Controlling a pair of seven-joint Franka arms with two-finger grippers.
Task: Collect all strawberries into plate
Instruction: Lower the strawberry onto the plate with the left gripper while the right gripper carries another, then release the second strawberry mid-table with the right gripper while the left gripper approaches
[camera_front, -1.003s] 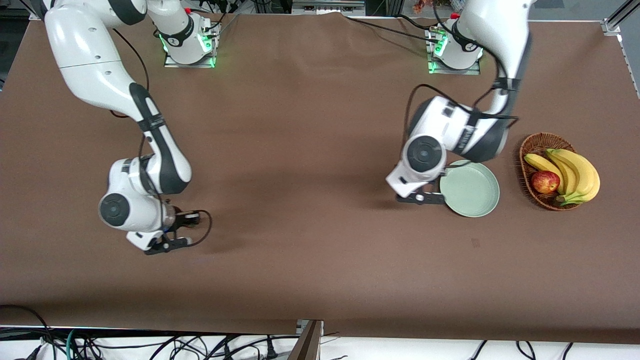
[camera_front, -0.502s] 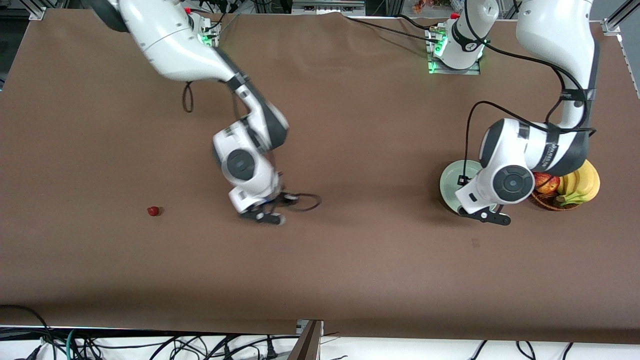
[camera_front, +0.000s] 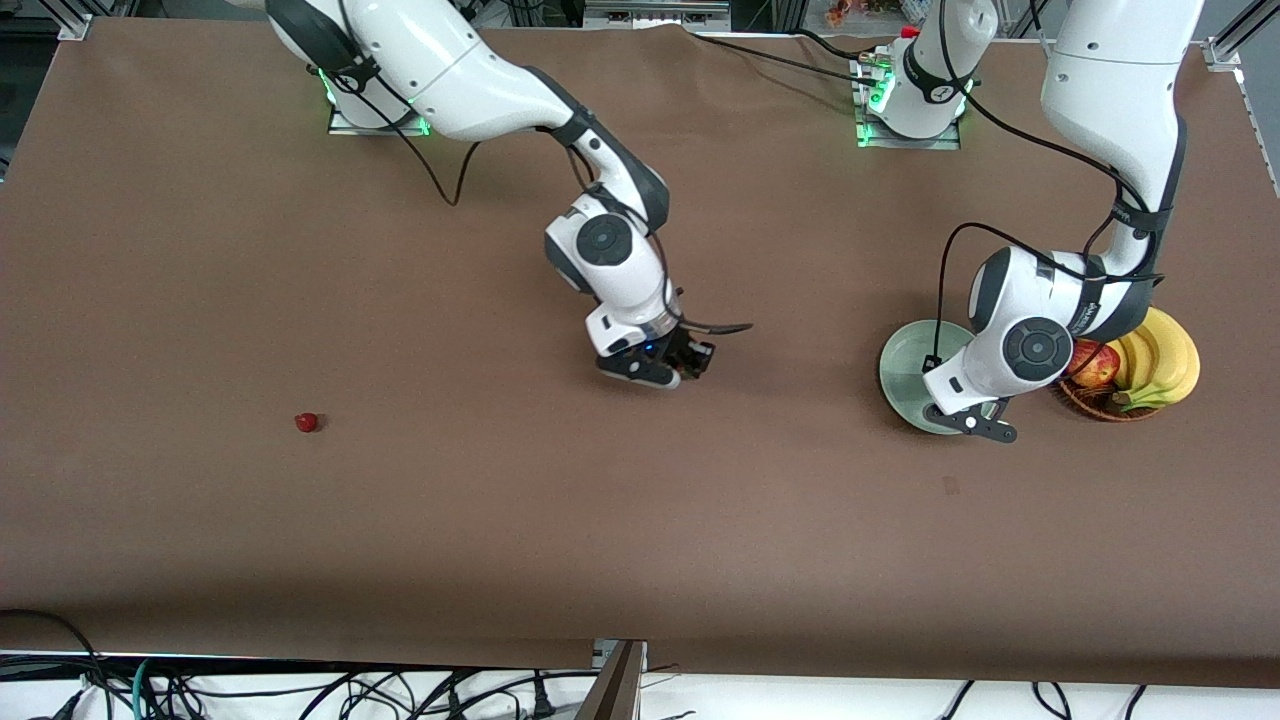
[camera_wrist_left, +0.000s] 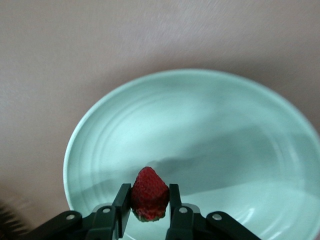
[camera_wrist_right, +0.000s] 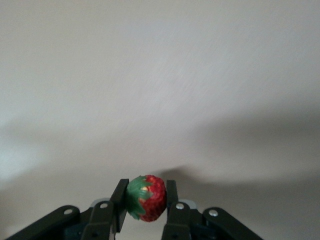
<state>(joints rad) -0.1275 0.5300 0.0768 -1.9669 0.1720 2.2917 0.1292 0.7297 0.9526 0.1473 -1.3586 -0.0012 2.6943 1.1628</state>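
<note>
My left gripper (camera_wrist_left: 149, 202) is shut on a red strawberry (camera_wrist_left: 149, 194) and hangs over the pale mint-green plate (camera_wrist_left: 210, 120). In the front view that gripper (camera_front: 975, 424) is above the plate's (camera_front: 903, 372) rim that lies nearer the camera. My right gripper (camera_wrist_right: 145, 202) is shut on a second strawberry (camera_wrist_right: 147, 198) with a green cap. It hangs over bare brown table near the middle (camera_front: 682, 364). A third strawberry (camera_front: 307, 422) lies alone on the table toward the right arm's end.
A brown wicker basket (camera_front: 1085, 403) with bananas (camera_front: 1165, 358) and a red apple (camera_front: 1095, 366) stands beside the plate at the left arm's end, partly hidden by the left arm. A small dark mark (camera_front: 950, 485) shows on the cloth, nearer the camera than the plate.
The right arm has swung from the right arm's end of the table toward the middle, uncovering the lone strawberry. The left gripper has moved from beside the plate to over it.
</note>
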